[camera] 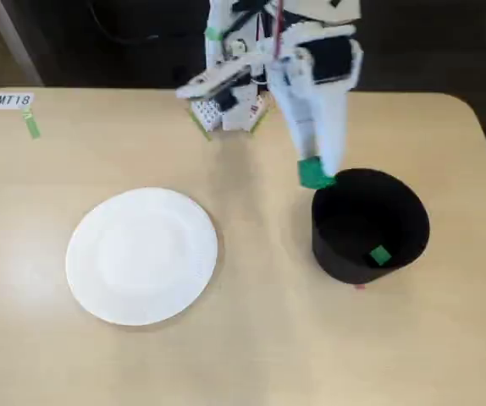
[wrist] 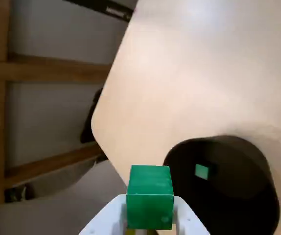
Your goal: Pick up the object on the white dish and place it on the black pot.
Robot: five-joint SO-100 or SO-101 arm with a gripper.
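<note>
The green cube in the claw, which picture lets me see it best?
The wrist view. There the green cube looks big and sharp, squeezed between the white fingers of the claw. In the fixed view it is a small green blob at the claw's tip, by the black pot's rim.

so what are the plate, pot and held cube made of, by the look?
White dish: likely paper, matte, finely ribbed rim. Black pot: matte, plain straight walls; plastic or card, can't tell. Green cube in the gripper: opaque, sharp-edged, probably plastic or painted wood.

arm (camera: 311, 51) cut off above, hand (wrist: 149, 223) perhaps partly cropped below
</note>
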